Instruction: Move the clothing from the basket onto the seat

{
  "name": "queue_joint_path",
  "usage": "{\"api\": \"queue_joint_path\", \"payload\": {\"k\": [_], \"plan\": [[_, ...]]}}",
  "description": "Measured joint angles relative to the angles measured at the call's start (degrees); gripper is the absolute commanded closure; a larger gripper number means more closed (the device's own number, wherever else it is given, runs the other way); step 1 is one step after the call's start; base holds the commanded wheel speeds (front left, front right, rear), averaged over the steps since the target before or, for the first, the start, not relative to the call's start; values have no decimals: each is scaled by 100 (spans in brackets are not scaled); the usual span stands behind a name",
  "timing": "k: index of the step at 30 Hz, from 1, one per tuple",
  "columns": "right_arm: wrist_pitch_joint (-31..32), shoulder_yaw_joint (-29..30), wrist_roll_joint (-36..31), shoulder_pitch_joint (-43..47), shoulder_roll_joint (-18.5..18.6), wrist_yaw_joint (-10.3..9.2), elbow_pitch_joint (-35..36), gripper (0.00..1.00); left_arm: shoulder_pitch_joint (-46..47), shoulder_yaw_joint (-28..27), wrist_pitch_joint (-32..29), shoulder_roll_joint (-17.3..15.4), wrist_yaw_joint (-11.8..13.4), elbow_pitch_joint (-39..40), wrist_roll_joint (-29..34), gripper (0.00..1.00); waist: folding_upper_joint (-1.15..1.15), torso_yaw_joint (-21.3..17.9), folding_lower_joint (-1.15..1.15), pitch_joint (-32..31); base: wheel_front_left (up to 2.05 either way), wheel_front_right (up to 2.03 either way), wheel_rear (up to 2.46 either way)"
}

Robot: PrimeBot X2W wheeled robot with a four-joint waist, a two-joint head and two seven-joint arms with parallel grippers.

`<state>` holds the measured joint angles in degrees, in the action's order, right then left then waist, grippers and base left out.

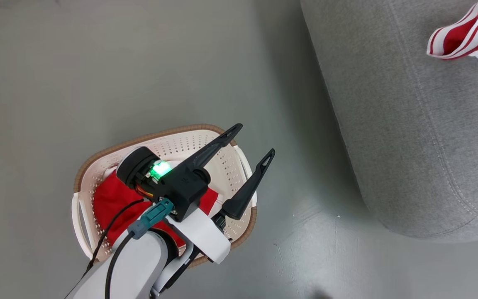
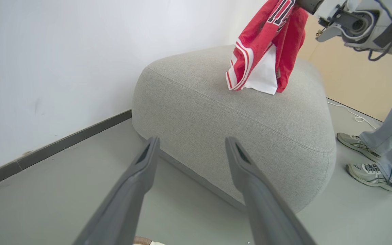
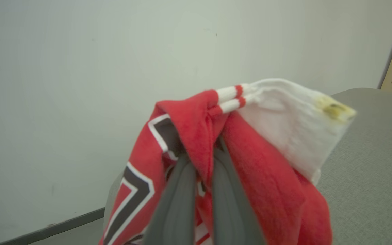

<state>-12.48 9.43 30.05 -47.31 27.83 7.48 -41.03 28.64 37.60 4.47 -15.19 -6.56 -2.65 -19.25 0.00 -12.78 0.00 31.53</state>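
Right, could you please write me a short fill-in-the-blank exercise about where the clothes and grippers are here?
1. The right gripper is shut on the ____.
2. The garment lying in the basket is the ____.
3. The left gripper, above the basket, is ____.
4. The held garment hangs over the grey ____.
Missing words: jersey; shorts; open; sofa.

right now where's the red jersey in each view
head view: jersey at the top right corner, over the sofa.
left wrist view: jersey at the top, right of centre, dangling over the sofa.
right wrist view: jersey at the centre, pinched by the right gripper.
shared landmark: the grey sofa.
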Motion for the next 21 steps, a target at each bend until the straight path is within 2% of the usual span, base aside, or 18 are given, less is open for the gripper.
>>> {"api": "queue_joint_path", "payload": {"k": [9,21], "plan": [[341,-74,190,-121,-67,1,-526,100,113,2,-43,-37,-1,64,19,0,0,88,0,270,0,0,0],[944,-300,127,-477,220,1,-1230,100,278,-4,-32,-37,-7,91,24,0,0,208,0,464,0,0,0]]}}
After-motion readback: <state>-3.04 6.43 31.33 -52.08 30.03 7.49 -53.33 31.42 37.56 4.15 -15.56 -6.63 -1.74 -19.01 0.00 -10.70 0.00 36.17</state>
